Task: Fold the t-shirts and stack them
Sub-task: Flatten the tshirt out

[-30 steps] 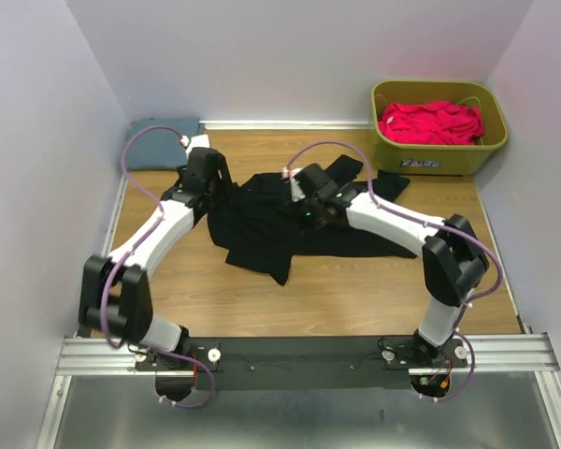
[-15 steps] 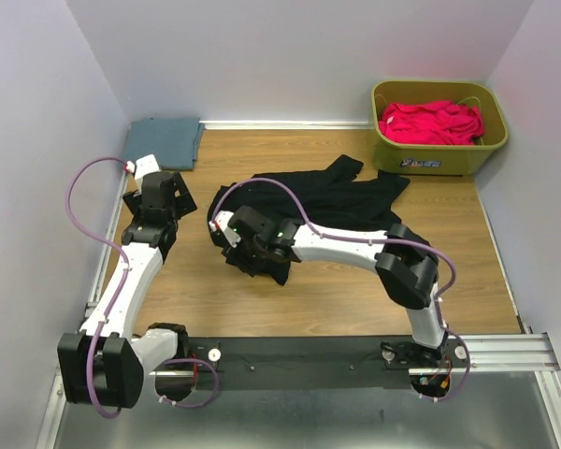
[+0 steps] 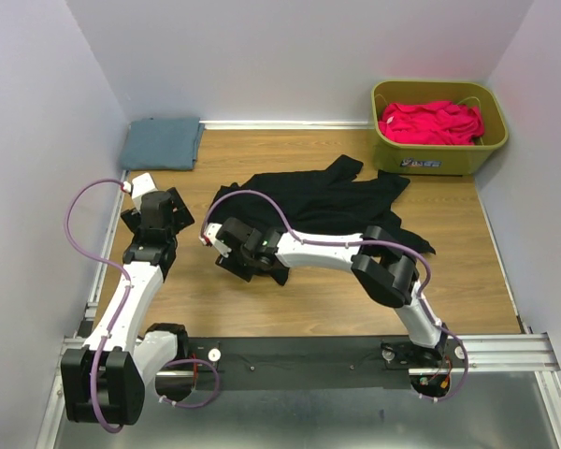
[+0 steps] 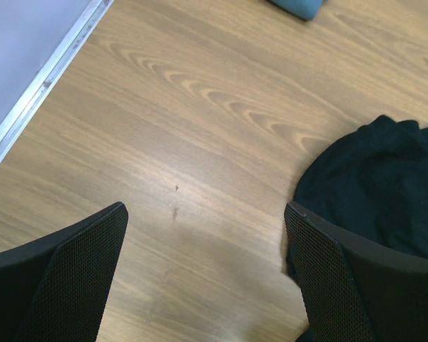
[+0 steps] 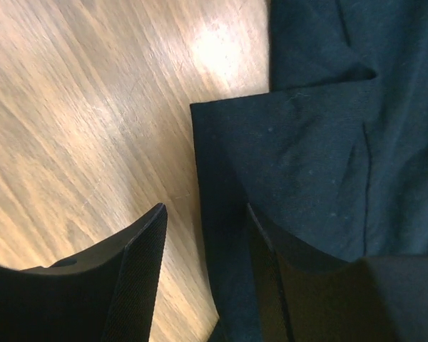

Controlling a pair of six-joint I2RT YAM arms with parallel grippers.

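The left end effector (image 4: 205, 214) hangs spread wide over the counter (image 4: 200, 107) beside the black t-shirt (image 4: 371, 185). The right end effector (image 5: 205, 214) stands partly spread, straddling that shirt's hem.

The black shirt (image 3: 327, 198) lies crumpled and spread out in the middle of the table (image 3: 309, 295), the blue-grey shirt (image 3: 162, 143) lies folded flat in the far left corner, and the pink-red shirt (image 3: 430, 122) sits bunched up in the tub (image 3: 439, 161).
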